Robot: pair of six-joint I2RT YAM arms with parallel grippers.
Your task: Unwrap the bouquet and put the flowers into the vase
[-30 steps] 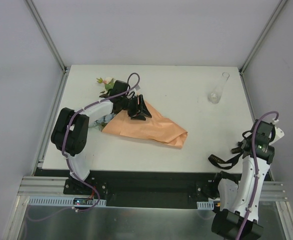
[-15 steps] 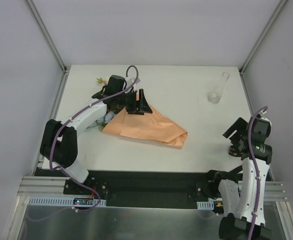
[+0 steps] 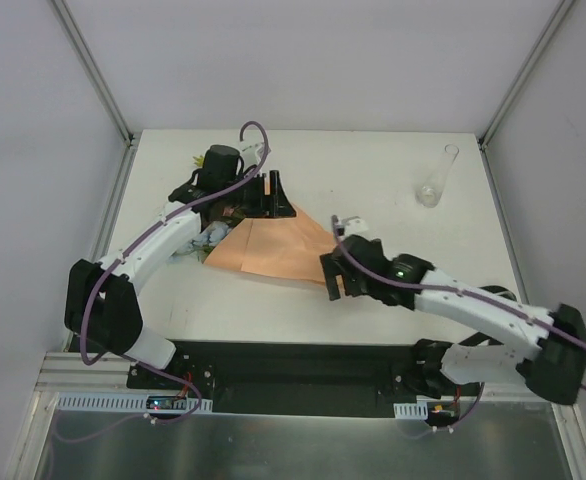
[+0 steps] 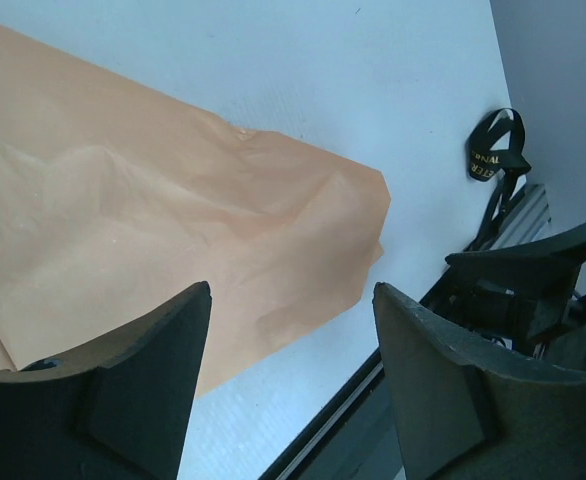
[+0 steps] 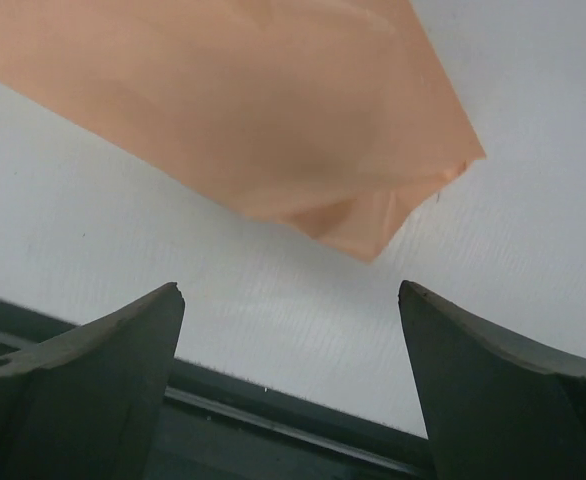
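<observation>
While left gripper [image 4: 291,295] hangs over bouquet [image 4: 123,200] paper, jaws apart and empty, right gripper [image 5: 291,290] gapes wide at its narrow end.

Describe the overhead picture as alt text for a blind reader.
Seen from above, a peach-orange paper bouquet lies on a white table. The robot's left gripper hangs open near its flower end, and the right gripper is open at its narrow tip. A small clear glass vase sits apart near the far right corner.
</observation>
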